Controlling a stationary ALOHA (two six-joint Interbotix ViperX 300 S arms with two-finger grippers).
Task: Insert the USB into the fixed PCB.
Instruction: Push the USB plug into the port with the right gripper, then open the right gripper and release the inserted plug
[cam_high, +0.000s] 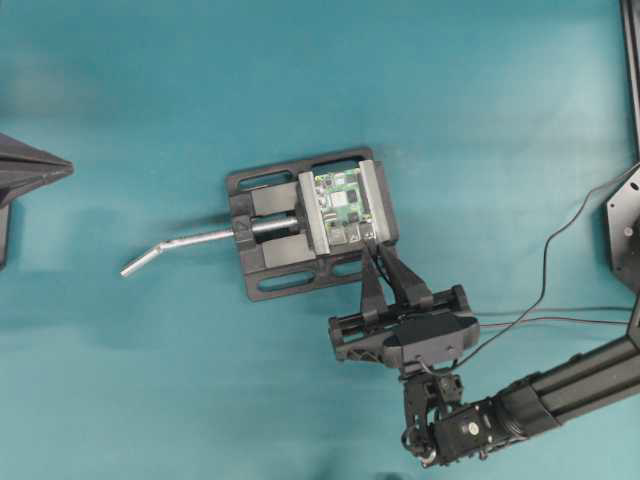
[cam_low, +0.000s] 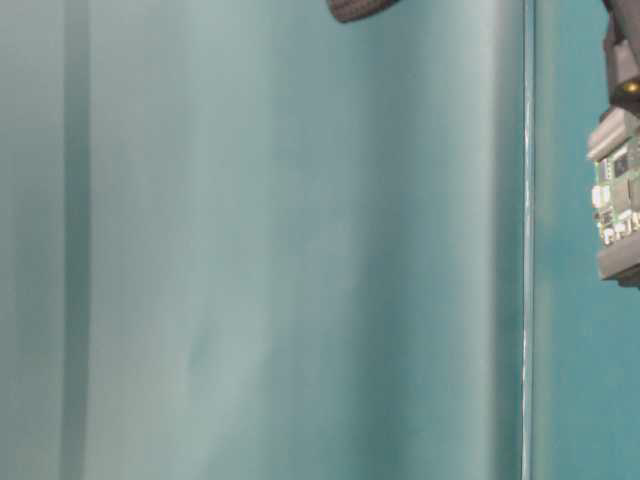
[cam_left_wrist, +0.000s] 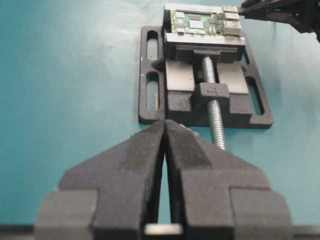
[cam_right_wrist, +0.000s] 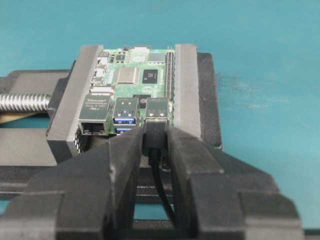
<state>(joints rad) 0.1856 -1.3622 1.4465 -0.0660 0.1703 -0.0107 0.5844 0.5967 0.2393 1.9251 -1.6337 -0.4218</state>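
The right tool (cam_right_wrist: 155, 150) is clamped on the USB (cam_right_wrist: 155, 134), its two black fingers pinching the black plug body while the thin cable trails down between them toward the bottom of the right wrist view. The plug's front end sits right at the mouth of a silver port on the near edge of the fixed PCB (cam_right_wrist: 135, 82), beside the blue-lined ports; the metal tip is hidden, so it looks at least partly entered, though full seating cannot be confirmed. The board stands clamped in the black vise (cam_high: 270, 255) near the centre of the overhead view. The left tool (cam_left_wrist: 165, 150) hangs closed and empty, well back. Left to do, by my reading: press home and release.
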